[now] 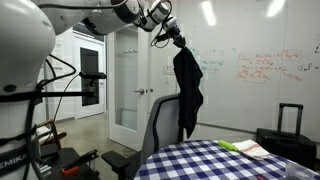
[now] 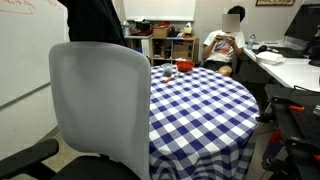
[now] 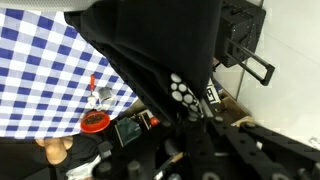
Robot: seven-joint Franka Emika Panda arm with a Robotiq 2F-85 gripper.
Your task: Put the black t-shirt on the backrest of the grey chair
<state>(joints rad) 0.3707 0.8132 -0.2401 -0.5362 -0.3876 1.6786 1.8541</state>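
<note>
While the t-shirt (image 1: 187, 90) is gripped tight by the gripper (image 1: 175, 40), hung at 1 o'clock of the chair (image 1: 160, 125) backrest, carrying is judged in hand; draping over its top is needed next.

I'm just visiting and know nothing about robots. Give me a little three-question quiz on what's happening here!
1. True or false: the black t-shirt hangs from the robot's hand.
2. The tablecloth is: A plain red, B blue-and-white checked, C green striped.
3. Fill in: the shirt isn't yet draped over the grey chair, on its ____.
Key: 1 true; 2 B; 3 backrest.
</note>
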